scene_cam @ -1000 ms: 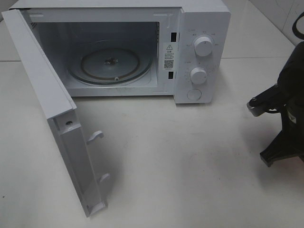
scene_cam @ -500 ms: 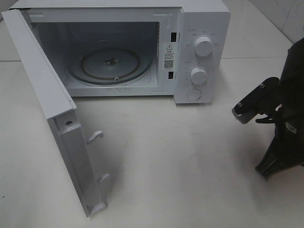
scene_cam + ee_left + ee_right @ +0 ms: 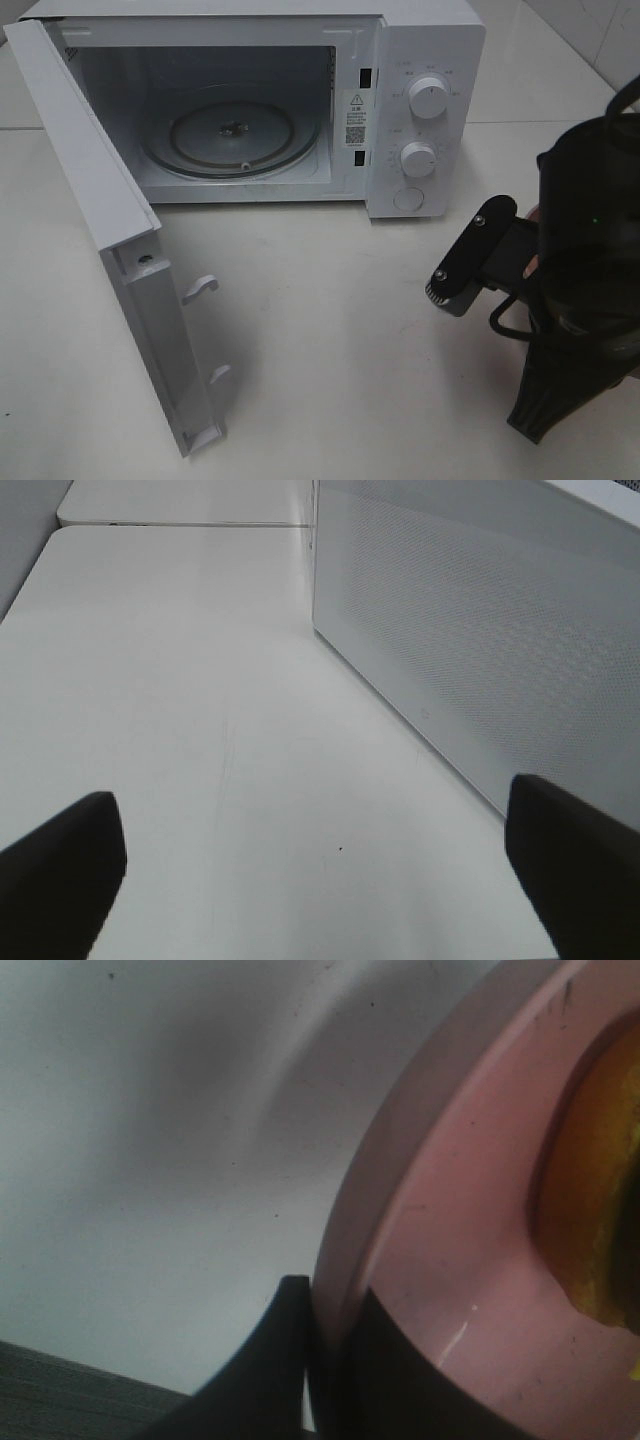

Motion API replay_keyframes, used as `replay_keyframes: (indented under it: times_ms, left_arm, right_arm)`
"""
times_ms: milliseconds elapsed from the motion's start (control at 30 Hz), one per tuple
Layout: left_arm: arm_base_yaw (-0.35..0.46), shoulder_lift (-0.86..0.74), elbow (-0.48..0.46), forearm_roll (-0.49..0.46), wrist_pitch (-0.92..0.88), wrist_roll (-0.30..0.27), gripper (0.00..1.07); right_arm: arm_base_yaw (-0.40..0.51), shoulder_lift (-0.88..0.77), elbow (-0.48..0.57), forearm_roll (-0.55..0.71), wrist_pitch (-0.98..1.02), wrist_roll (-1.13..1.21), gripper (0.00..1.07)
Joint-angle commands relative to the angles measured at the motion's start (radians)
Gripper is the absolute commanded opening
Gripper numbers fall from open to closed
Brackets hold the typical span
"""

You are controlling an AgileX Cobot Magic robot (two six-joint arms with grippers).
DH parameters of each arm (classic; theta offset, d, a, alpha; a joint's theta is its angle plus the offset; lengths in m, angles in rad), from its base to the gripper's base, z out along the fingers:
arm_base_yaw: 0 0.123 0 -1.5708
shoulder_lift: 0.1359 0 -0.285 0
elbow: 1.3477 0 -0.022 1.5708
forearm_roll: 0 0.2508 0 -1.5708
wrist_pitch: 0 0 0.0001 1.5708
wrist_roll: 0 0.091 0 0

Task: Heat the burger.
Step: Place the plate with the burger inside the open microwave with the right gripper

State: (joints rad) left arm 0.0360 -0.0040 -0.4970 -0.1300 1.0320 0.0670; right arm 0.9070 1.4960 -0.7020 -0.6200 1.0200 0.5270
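Note:
In the right wrist view the burger (image 3: 592, 1185) shows only as a golden-brown bun edge, lying on a pink plate (image 3: 470, 1260). My right gripper (image 3: 325, 1360) is shut on the plate's rim, one dark finger (image 3: 275, 1360) under it and one on top. In the exterior high view the right arm (image 3: 580, 260) stands right of the microwave (image 3: 425, 50) and hides plate and burger. The microwave's door (image 3: 110, 230) is swung wide open, with a glass turntable (image 3: 235, 135) inside. My left gripper (image 3: 320, 880) is open with nothing between its fingers, over the table.
The white tabletop (image 3: 330, 340) stretches in front of the microwave. The open door juts toward the front left. A perforated white panel (image 3: 470, 630) of the microwave stands close beside the left gripper. Two knobs (image 3: 428, 98) sit on the control panel.
The right arm has come further into the exterior high view, moving left and nearer the front of the microwave. The door and the turntable have not moved.

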Motion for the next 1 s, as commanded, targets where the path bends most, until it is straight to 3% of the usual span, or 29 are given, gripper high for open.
replay_keyframes:
  times_ms: [33,467,1000]
  left_arm:
    - [-0.001,-0.025,0.001,-0.005,-0.005,-0.004,0.98]
    - [-0.001,-0.025,0.001,-0.005,-0.005,-0.004,0.98]
    - [-0.001,-0.025,0.001,-0.005,-0.005,-0.004,0.98]
  right_arm:
    - [0.072,-0.011,0.003,-0.059,0.057,0.003,0.00]
    - [0.258,-0.011,0.002,-0.112,0.057,-0.056,0.00]
    - [0.276,-0.077,0.002,-0.144,-0.058,-0.334,0.00]
